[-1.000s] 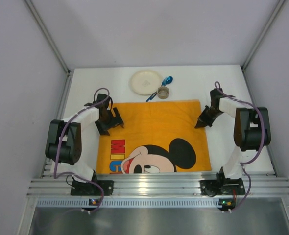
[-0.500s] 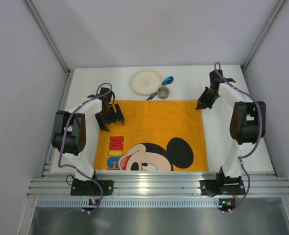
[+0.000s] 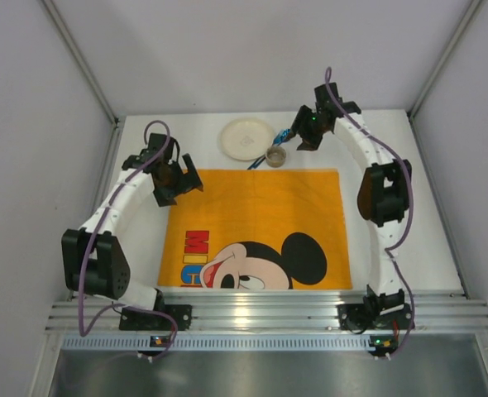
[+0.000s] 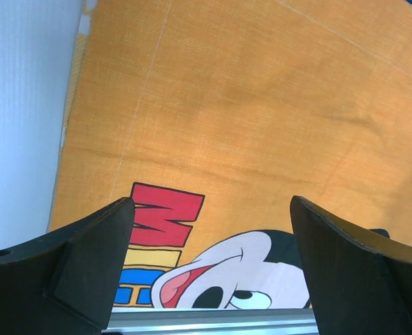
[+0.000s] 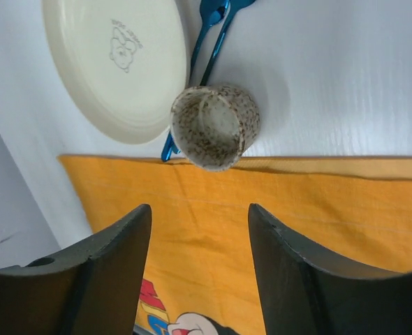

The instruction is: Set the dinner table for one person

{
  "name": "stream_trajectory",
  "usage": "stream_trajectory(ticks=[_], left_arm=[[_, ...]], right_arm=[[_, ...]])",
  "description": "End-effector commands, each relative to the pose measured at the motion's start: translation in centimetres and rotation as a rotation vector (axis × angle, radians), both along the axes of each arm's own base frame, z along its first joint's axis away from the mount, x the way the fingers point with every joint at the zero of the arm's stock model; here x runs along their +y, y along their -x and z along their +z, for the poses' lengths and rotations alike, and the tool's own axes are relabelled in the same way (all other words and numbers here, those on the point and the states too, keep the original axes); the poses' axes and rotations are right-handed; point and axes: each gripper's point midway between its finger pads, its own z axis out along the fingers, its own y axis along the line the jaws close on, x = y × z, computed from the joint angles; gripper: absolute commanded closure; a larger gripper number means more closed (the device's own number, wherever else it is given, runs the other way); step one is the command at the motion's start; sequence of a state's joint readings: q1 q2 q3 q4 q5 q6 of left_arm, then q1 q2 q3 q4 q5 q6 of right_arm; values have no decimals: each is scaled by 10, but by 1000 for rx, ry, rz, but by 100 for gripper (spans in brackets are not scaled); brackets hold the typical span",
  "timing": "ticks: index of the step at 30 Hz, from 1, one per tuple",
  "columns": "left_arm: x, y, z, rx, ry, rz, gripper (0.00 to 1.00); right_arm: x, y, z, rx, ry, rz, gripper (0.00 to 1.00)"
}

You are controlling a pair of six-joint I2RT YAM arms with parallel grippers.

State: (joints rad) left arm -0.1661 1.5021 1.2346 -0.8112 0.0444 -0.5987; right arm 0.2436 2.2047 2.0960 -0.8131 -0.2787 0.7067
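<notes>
The white dinner table (image 3: 393, 223) carries an orange cartoon-mouse placemat (image 3: 256, 227), spread flat. Beyond its far edge sit a cream plate (image 3: 246, 138), a speckled cup (image 3: 275, 155) and blue cutlery (image 3: 282, 136). My right gripper (image 3: 303, 136) hovers over the cutlery, open and empty. The right wrist view shows the cup (image 5: 214, 128) upright ahead of the right gripper (image 5: 199, 209), with the plate (image 5: 115, 63) and blue cutlery (image 5: 216, 35) beyond. At the placemat's far left corner my left gripper (image 3: 178, 186) stands wide open. Under the left gripper (image 4: 213, 209) lies only placemat (image 4: 248, 118).
An aluminium rail (image 3: 269, 314) runs along the near edge by the arm bases. White walls close in the table on the left, right and far sides. Bare tabletop (image 3: 132, 240) shows on both sides of the placemat.
My right gripper left the placemat's right edge, swung far and left over the cup and cutlery, and opened. The left gripper rose toward the far left corner. The placemat now lies square.
</notes>
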Motion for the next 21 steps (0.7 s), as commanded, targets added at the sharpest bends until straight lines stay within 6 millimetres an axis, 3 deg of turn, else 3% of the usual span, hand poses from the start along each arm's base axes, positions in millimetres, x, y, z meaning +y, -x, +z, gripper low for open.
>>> stream_trajectory(ticks=[1, 2, 4, 7, 16, 21], left_arm=[[2, 8, 8, -9, 9, -8, 2], [2, 13, 2, 4, 9, -9, 2], [3, 17, 2, -6, 14, -5, 2], [4, 22, -3, 10, 17, -5, 2], [17, 11, -2, 10, -14, 15, 2], [21, 10, -6, 24, -16, 31, 2]], right_arm=[[13, -10, -35, 79, 0, -29, 43], [16, -18, -29, 54, 0, -33, 44], [21, -22, -47, 82, 9, -43, 47], [24, -32, -55, 72, 22, -61, 49], [31, -43, -92, 80, 75, -77, 60], [30, -47, -99, 72, 95, -66, 86]])
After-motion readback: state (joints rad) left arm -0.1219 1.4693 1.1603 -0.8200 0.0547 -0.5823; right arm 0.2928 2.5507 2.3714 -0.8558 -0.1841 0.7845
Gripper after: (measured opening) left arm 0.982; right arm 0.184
